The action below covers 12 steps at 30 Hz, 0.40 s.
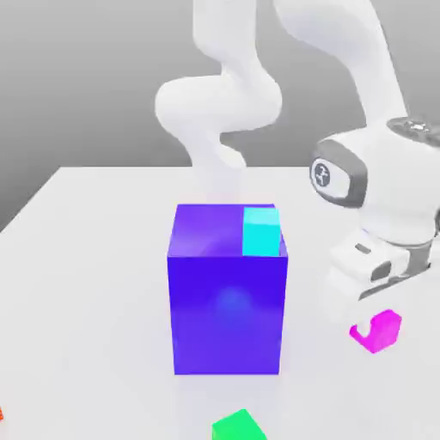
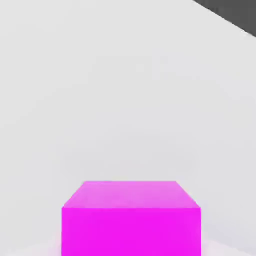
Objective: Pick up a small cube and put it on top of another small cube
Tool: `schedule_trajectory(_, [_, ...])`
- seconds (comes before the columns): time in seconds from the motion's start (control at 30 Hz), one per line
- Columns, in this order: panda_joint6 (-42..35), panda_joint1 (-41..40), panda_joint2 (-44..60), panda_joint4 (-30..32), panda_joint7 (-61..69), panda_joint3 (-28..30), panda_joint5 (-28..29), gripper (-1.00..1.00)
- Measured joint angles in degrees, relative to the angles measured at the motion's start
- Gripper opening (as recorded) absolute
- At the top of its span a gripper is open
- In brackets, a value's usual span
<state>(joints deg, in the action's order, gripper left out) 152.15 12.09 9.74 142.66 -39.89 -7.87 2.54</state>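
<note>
- The blue block [image 1: 228,292] stands mid-table in the exterior view, with the cyan cube [image 1: 262,232] resting on its top face at the front right corner.
- A green cube [image 1: 239,426] lies on the table [image 1: 86,258] at about six o'clock from the block, well apart from the work.
- The pink cube [image 1: 376,331] sits at about four o'clock from the block, right under the gripper [image 1: 375,311]; in the hand view the cube [image 2: 131,220] fills the near edge, squarely centred.
- The jaws are not closed on the pink cube; whether it is already clear of the table I cannot tell.
- To do this step well, I judge the lift should go straight up before any sideways travel, so the cube does not drag or twist in the grip.
- The target looks to be the cyan cube, so carry high enough to clear the block's top edge.
- Arrive from above, centred and square, since the cyan cube's small top leaves little margin.
</note>
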Motion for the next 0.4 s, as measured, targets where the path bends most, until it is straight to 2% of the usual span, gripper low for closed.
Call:
schedule_trajectory(0.17, [-4.4,-8.8,2.5,-7.1,11.5,6.0,-2.0,-1.0])
schedule_trajectory(0.3, [1.4,-10.2,9.9,-8.7,13.1,7.0,-2.0,-1.0])
schedule_trajectory(0.33, [2.3,-10.3,10.9,-8.8,13.1,7.0,-1.9,1.0])
schedule_trajectory(0.4, [2.3,-10.3,10.9,-8.8,13.1,7.0,-1.9,1.0])
